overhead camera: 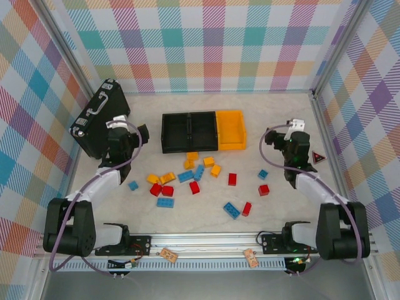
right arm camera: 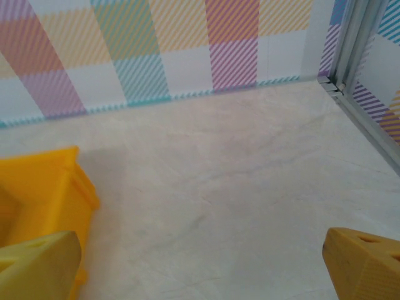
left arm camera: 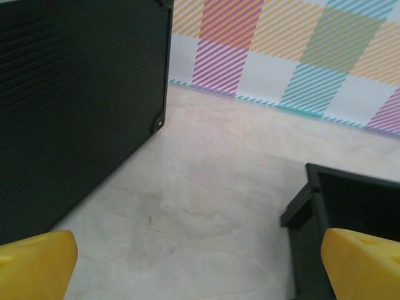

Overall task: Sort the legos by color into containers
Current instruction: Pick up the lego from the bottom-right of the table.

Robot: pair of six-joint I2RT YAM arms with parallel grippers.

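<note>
Yellow fingertips (left arm camera: 34, 262) of the left gripper (overhead camera: 142, 134) ran off the wrist frame's lower edge, as did those of the right gripper (overhead camera: 270, 137). Both claws stood wide, holding nothing. Briefcase (overhead camera: 100, 125) and bins (overhead camera: 189, 115) were cropped in the wrist views. Print on the card (overhead camera: 319, 157) was too small to read.

Table (overhead camera: 281, 112) was pale and marbled, enclosed by plaid walls (overhead camera: 212, 50).

Three bins sat in a row: two black, one yellow. At their 6 o'clock lay eighteen loose legos (overhead camera: 195, 187): six red, six blue, six orange. Briefcase stood at 9 o'clock, card at 3 o'clock.
</note>
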